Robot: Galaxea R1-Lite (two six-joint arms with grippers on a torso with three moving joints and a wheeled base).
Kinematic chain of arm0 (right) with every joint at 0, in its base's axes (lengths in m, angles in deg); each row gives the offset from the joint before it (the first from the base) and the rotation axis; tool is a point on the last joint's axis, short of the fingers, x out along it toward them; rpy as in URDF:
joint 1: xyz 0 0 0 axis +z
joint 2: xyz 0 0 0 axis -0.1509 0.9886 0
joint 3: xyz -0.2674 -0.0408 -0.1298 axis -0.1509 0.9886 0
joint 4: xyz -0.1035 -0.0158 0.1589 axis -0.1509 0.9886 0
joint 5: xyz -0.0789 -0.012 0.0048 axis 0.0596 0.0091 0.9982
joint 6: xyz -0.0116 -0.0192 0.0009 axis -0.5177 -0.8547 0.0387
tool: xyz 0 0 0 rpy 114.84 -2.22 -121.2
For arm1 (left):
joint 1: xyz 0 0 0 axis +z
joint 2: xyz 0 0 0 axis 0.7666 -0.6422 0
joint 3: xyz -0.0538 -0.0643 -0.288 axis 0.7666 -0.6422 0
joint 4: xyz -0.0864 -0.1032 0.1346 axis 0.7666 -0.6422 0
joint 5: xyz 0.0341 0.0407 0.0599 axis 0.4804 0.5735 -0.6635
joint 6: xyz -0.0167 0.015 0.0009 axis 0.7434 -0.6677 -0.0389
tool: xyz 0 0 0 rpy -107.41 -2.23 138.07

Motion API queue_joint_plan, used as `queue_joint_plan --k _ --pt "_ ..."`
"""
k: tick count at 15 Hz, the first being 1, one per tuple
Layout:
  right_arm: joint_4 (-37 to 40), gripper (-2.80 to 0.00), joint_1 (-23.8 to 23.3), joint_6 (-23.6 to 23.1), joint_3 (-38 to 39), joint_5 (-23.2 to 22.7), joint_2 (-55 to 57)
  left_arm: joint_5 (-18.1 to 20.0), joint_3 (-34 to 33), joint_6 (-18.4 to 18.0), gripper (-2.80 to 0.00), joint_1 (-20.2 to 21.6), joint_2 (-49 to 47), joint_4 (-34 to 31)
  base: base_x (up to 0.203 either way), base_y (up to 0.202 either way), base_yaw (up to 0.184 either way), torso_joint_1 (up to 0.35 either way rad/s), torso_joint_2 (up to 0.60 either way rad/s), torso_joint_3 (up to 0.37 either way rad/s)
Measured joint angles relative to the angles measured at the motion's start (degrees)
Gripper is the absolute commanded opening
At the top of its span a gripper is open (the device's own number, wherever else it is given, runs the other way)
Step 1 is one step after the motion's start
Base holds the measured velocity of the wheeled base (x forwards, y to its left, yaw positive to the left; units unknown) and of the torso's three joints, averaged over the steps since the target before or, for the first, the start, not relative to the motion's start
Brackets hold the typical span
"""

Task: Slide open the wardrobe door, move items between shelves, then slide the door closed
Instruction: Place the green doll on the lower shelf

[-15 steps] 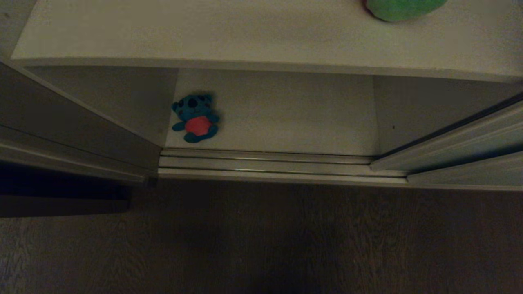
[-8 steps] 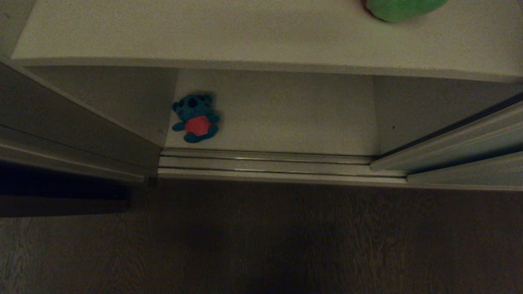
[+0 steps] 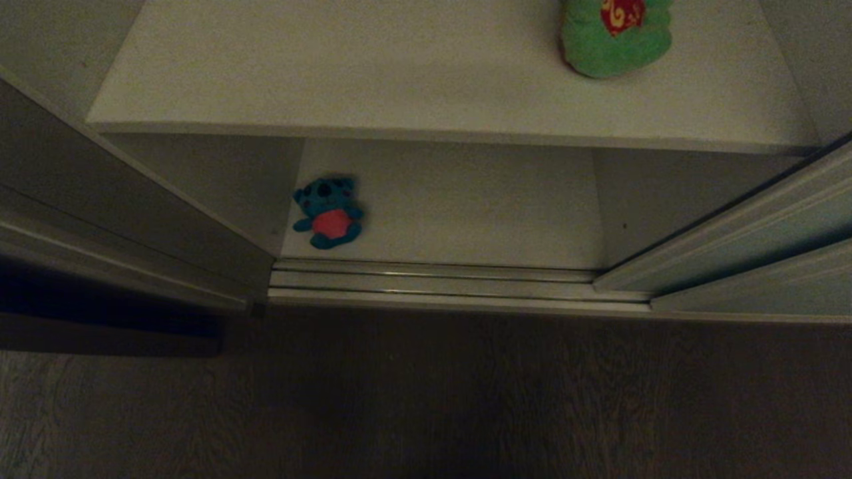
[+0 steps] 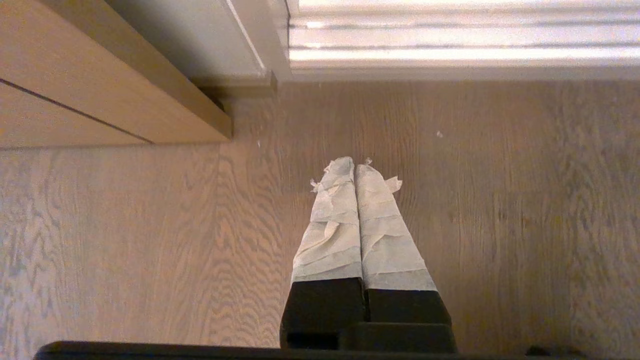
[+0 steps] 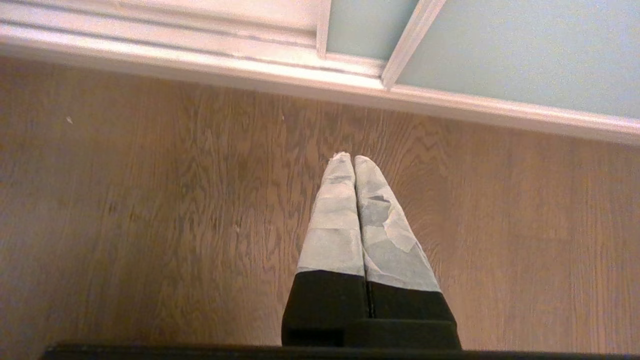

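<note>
Wardrobe interior seen from above in dim light, its opening uncovered in the middle. The sliding wardrobe door (image 3: pixel 765 246) — a pale grey-green panel in a thin light frame — stands pushed to the right side, with a second panel just in front of it. Two plain white shelves show inside. On the upper shelf (image 3: pixel 333 80), far to the right and a little behind the front edge, lies a green frog toy (image 3: pixel 616 40) with a red patterned patch; its upper part is cut off by the picture's edge. On the lower shelf (image 3: pixel 466 206), close to the left inner wall and near the front edge, lies a smaller teal-blue bear toy (image 3: pixel 328 211) with a round red belly, on its back, face up. The two toys are well apart, one level above the other.

Along the front of the lower shelf runs a pale metal door track (image 3: pixel 432 283). Left of the opening is a dark side panel (image 3: pixel 100 199); a wood-grain floor (image 3: pixel 466 399) fills the foreground. Nothing lies between the opening and the toys.

Neither arm appears in the head view. In the wrist views, the left end effector (image 4: pixel 356 162) and the right end effector (image 5: pixel 350 157) each hang over the bare floor in front of the track — tape-wrapped fingers pressed together, gripping nothing.
</note>
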Motion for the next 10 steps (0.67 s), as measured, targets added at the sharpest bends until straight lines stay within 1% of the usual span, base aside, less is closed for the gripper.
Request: queue_joint_plan --k 10 --pt "0.0 -2.8 0.0 -0.01 0.0 -0.01 0.0 0.0 0.05 0.33 -2.8 0.0 -0.07 0.06 0.0 0.0 0.0 0.002 0.0 0.202"
